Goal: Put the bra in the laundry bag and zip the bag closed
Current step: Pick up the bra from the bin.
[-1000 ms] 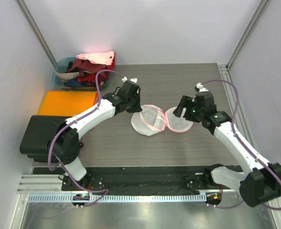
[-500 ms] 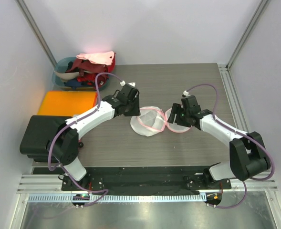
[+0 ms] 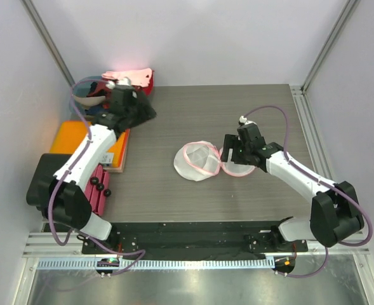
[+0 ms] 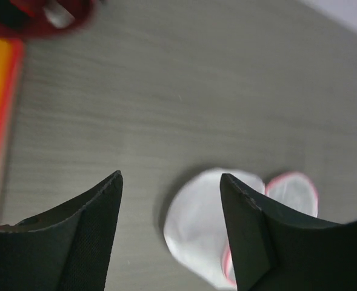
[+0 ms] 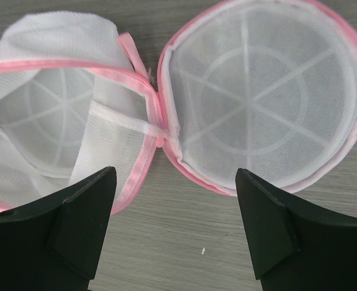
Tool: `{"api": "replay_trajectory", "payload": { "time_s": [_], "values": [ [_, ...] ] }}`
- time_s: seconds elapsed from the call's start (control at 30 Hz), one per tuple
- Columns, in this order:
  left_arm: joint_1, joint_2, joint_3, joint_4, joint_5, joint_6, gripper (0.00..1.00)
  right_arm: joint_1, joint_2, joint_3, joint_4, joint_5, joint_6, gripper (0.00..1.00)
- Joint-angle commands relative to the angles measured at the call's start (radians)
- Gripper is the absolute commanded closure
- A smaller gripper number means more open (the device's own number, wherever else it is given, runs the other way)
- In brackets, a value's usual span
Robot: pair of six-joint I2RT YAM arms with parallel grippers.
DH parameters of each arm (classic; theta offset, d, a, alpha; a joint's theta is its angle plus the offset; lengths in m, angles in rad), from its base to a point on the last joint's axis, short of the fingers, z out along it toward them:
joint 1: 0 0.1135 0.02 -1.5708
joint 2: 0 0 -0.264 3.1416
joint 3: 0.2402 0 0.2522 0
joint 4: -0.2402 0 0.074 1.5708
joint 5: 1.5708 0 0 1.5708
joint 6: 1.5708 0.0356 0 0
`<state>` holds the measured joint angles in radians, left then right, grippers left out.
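The laundry bag [image 3: 196, 162] lies unzipped on the table, spread into two white mesh halves with pink trim. In the right wrist view its left half [image 5: 57, 121] and right half [image 5: 263, 103] meet at the pink zip end [image 5: 161, 138]. My right gripper [image 3: 232, 154] hovers just above that join, open [image 5: 175, 174], holding nothing. At the back left, beside the bin of clothes, my left gripper [image 3: 145, 113] is open and empty [image 4: 170, 177], with the bag [image 4: 208, 224] far below it. I cannot pick out the bra among the piled clothes.
A teal bin [image 3: 79, 101] heaped with red, pink and white clothes stands at the back left corner. An orange flat pad [image 3: 79, 136] and a black box [image 3: 50, 178] lie along the left side. A metal rail [image 3: 307, 127] runs down the table's right edge.
My left gripper has let go of the bag's left half, opened, and swung back left to the bin. My right gripper has shifted left to the join between the halves.
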<state>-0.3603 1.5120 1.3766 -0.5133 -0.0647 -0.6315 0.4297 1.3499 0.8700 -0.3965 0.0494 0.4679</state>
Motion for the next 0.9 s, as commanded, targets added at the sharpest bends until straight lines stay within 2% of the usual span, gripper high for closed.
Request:
{"api": "replay_trajectory", "payload": {
  "time_s": [0.0,0.1,0.17,0.2,0.37,0.47,0.63,0.73,0.87],
  "values": [
    [0.241,0.028,0.045,0.189,0.093,-0.179,0.37,0.007,-0.057,0.113,-0.054,0.04,-0.046,0.15],
    [0.341,0.117,0.076,0.337,0.123,-0.317,0.43,0.009,-0.075,0.142,-0.071,0.007,-0.063,0.14],
    [0.357,0.207,0.142,0.412,0.132,-0.361,0.43,0.012,-0.09,0.152,-0.071,-0.012,-0.069,0.14],
    [0.386,0.238,0.177,0.417,0.123,-0.382,0.44,0.012,-0.093,0.15,-0.07,-0.029,-0.071,0.14],
    [0.389,0.465,0.416,0.366,-0.039,-0.47,0.44,0.014,-0.095,0.144,-0.068,-0.037,-0.092,0.14],
    [0.389,0.551,0.488,0.346,-0.131,-0.54,0.44,0.014,-0.094,0.138,-0.068,-0.037,-0.098,0.14],
    [0.391,0.626,0.53,0.418,-0.185,-0.568,0.44,0.014,-0.098,0.127,-0.062,-0.036,-0.098,0.14],
    [0.399,0.677,0.547,0.495,-0.158,-0.559,0.45,0.015,-0.103,0.119,-0.053,-0.036,-0.098,0.14],
    [0.415,0.752,0.604,0.509,-0.127,-0.563,0.47,0.014,-0.104,0.116,-0.048,-0.037,-0.091,0.14]
  ]
}}
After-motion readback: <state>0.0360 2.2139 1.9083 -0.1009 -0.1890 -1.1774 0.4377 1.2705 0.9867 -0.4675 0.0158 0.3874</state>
